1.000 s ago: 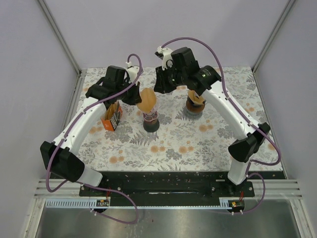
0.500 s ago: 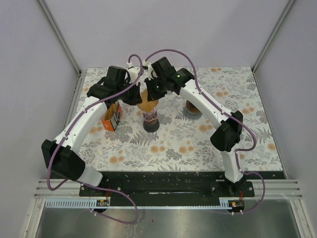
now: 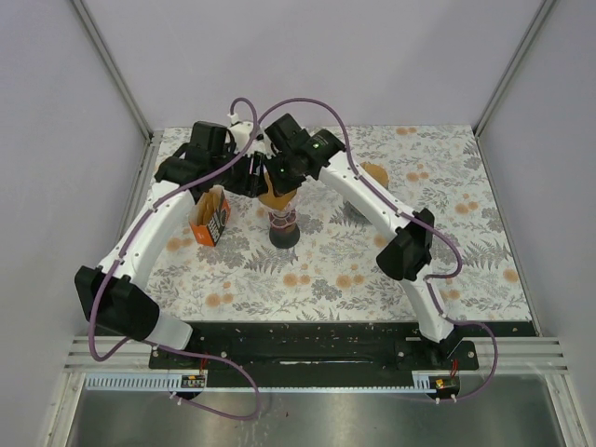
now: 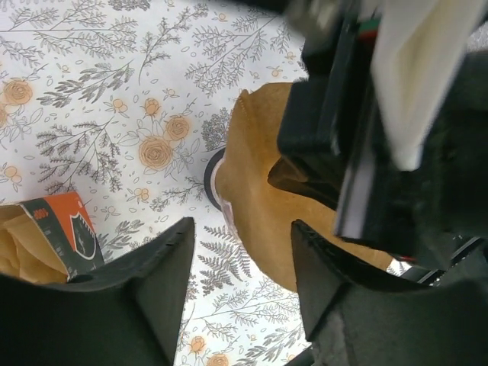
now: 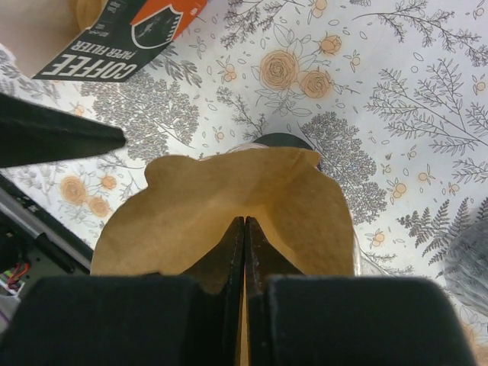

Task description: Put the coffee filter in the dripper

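coffee filter (image 5: 191,206): brown | filter box (image 5: 145,27): orange-black | table (image 5: 396,114): white floral

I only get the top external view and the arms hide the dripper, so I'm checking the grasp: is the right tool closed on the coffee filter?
Observer: No. The right wrist view shows the right tool shut on nothing, with its fingertips inside the open coffee filter.
Operator: And the left one?
Observer: Open. The left wrist view shows the left tool with its fingers spread wide, the filter beyond them and ungripped.
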`<action>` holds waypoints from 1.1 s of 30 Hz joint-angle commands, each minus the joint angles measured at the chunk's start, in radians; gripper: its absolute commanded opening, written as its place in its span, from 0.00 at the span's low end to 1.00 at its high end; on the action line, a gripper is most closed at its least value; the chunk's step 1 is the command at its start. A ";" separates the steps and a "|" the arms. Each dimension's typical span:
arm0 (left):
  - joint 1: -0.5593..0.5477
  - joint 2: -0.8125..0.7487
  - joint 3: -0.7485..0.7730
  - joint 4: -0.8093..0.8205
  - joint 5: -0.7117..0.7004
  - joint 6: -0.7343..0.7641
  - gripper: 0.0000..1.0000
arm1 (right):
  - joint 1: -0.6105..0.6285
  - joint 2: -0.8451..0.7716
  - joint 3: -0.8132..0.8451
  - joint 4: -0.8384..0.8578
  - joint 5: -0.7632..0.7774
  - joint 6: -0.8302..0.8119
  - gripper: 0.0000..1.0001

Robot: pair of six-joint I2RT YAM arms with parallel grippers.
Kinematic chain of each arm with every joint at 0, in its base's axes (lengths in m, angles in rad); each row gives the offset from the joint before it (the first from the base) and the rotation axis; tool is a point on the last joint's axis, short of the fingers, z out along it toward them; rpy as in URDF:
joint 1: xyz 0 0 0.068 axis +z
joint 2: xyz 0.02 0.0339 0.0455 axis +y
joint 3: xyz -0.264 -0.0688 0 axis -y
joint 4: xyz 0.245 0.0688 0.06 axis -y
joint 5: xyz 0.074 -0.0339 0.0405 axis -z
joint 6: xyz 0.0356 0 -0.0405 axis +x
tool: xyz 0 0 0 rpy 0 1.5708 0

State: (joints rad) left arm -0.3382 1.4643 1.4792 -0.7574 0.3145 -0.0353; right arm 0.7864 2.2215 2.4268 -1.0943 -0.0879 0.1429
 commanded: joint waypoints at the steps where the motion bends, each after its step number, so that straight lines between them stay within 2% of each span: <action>1: 0.050 -0.077 0.055 0.040 0.035 -0.014 0.63 | 0.033 0.047 0.092 -0.088 0.083 -0.029 0.00; 4: 0.080 -0.107 0.038 0.055 0.044 -0.026 0.71 | 0.042 0.059 0.100 -0.098 0.109 -0.032 0.00; 9: 0.103 -0.143 -0.002 0.072 0.063 -0.026 0.74 | 0.059 0.093 0.138 -0.114 0.152 -0.049 0.00; 20: 0.162 -0.191 -0.201 0.205 0.189 -0.207 0.74 | 0.074 0.138 0.138 -0.138 0.209 -0.071 0.00; 33: 0.162 -0.168 -0.292 0.294 0.212 -0.302 0.72 | 0.077 0.159 0.110 -0.124 0.194 -0.078 0.00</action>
State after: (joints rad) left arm -0.1783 1.2961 1.1824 -0.5503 0.4904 -0.2962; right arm 0.8532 2.3623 2.5320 -1.2243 0.0948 0.0788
